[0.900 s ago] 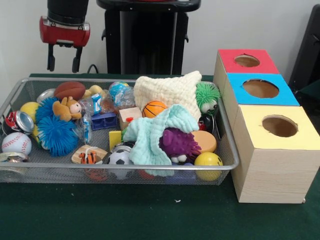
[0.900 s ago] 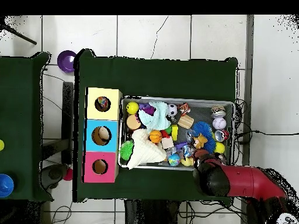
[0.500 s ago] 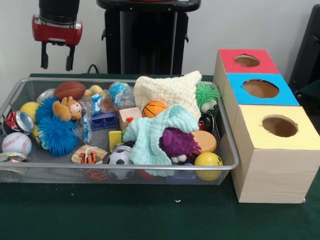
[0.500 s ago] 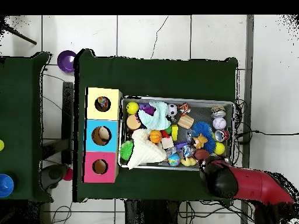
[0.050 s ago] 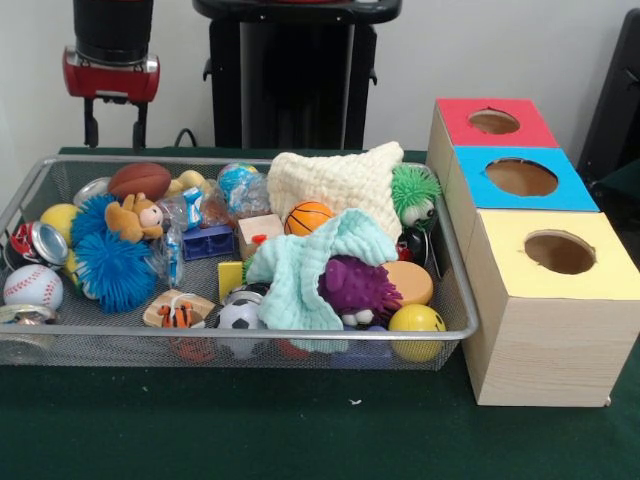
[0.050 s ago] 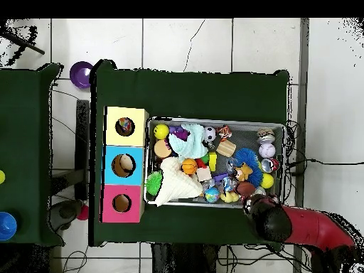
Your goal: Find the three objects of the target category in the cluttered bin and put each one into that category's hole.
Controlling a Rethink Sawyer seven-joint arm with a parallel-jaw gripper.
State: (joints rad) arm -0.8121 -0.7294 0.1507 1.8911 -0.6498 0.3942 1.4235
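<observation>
Red and black, the gripper [image 5: 111, 125] hung empty with its fingers apart, above the far edge of the wire bin [image 5: 455, 290]. It looked like the searching step. The small basketball [image 5: 308, 216] sat mid-bin against the cream cloth [image 5: 335, 180], well away from the gripper.

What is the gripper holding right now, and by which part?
Nothing. The gripper hangs open and empty above the far left corner of the bin, with clear space between its fingers; all toys lie in the bin.

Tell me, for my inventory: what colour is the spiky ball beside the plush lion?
Blue spiky ball; clearest in the front view.
</observation>
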